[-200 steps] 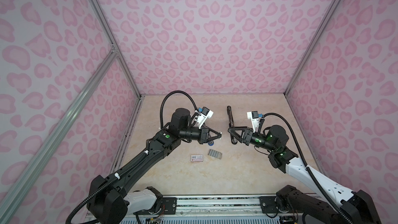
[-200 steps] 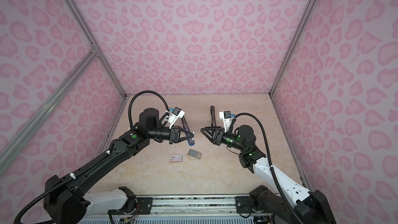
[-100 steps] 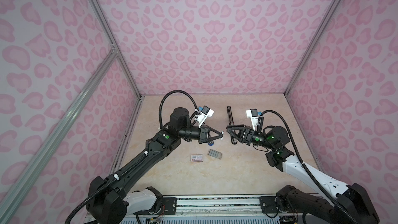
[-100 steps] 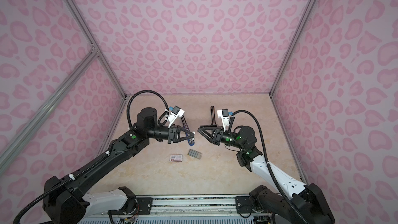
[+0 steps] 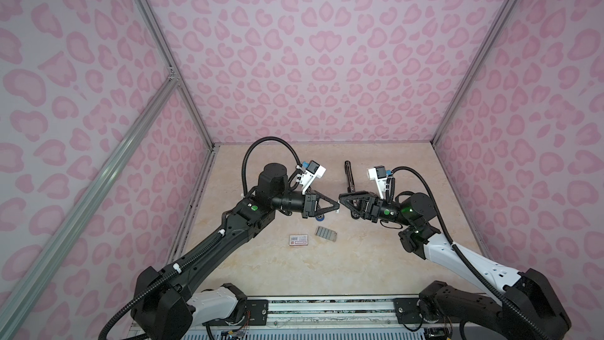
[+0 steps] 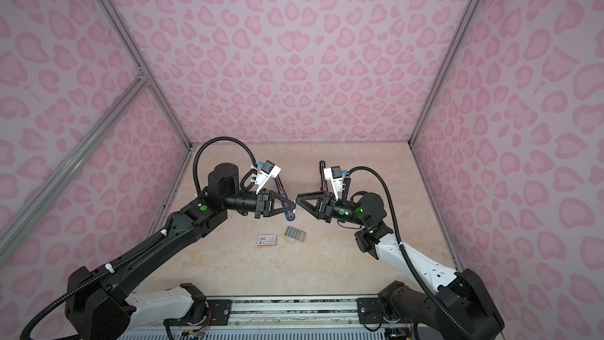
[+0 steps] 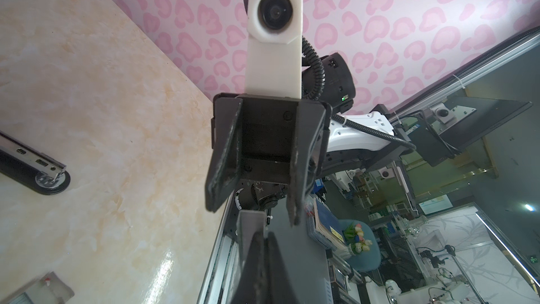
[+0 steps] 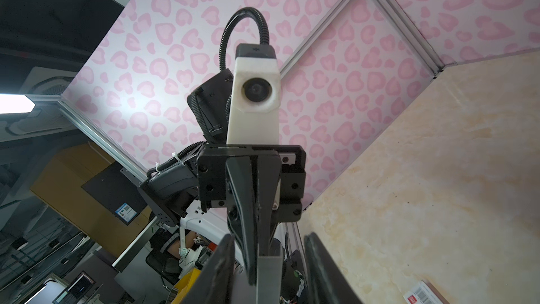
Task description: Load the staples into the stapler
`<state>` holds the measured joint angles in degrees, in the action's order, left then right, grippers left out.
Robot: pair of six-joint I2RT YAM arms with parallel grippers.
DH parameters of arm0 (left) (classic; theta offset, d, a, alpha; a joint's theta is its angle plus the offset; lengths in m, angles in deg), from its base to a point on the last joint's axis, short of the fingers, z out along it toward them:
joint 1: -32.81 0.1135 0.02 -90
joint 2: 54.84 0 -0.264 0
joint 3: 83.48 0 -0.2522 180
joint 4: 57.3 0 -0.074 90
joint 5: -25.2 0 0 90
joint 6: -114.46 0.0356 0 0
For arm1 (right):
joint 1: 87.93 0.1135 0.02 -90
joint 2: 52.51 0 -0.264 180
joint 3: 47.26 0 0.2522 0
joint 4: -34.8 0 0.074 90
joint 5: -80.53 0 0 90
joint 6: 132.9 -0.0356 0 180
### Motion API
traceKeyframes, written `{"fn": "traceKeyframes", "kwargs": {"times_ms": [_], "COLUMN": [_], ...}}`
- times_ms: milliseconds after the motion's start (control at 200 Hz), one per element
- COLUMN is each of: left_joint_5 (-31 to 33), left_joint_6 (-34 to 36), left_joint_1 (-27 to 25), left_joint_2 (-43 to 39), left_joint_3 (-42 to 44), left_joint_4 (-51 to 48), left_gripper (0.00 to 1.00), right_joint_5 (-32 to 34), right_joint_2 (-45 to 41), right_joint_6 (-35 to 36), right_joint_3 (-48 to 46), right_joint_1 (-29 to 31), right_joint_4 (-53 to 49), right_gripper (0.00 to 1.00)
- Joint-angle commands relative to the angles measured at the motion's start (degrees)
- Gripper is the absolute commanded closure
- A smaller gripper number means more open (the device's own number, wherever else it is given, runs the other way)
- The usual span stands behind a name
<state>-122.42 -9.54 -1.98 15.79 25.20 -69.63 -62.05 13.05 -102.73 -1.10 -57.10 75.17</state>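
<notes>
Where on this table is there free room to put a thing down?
Free: the table between box and front rail, and along the back wall. Crowded: the middle, where left gripper, gripping a staple strip, and right gripper meet near staples and stapler.

Your count, kind by kind:
Two claws: left claw (image 5: 337, 209), right claw (image 5: 341, 202). Two staplers: black stapler (image 5: 349, 174) behind the right claw, blue stapler (image 6: 290, 215) under the left claw. One box (image 5: 298, 240). One strip (image 8: 268, 276) gripped in the left claw. One bunch (image 5: 326, 233) of strips near it, too small for you to count.
</notes>
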Motion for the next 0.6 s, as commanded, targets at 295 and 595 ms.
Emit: {"fn": "traceKeyframes", "kwargs": {"times_ms": [295, 595], "left_joint_5": [-0.6, -0.4], "left_joint_6": [0.1, 0.1], "left_joint_1": [0.0, 0.0], "left_joint_2": [0.2, 0.2], "left_joint_3": [0.2, 0.2], "left_joint_4": [2.6, 2.6], "left_gripper": [0.97, 0.97], "right_joint_5": [-1.6, -2.0], "right_joint_2": [1.0, 1.9], "right_joint_6": [-1.7, -2.1], "right_joint_3": [-0.4, -0.6], "right_joint_1": [0.5, 0.6], "right_joint_4": [4.2, 5.1], "right_gripper": [0.62, 0.72]}}
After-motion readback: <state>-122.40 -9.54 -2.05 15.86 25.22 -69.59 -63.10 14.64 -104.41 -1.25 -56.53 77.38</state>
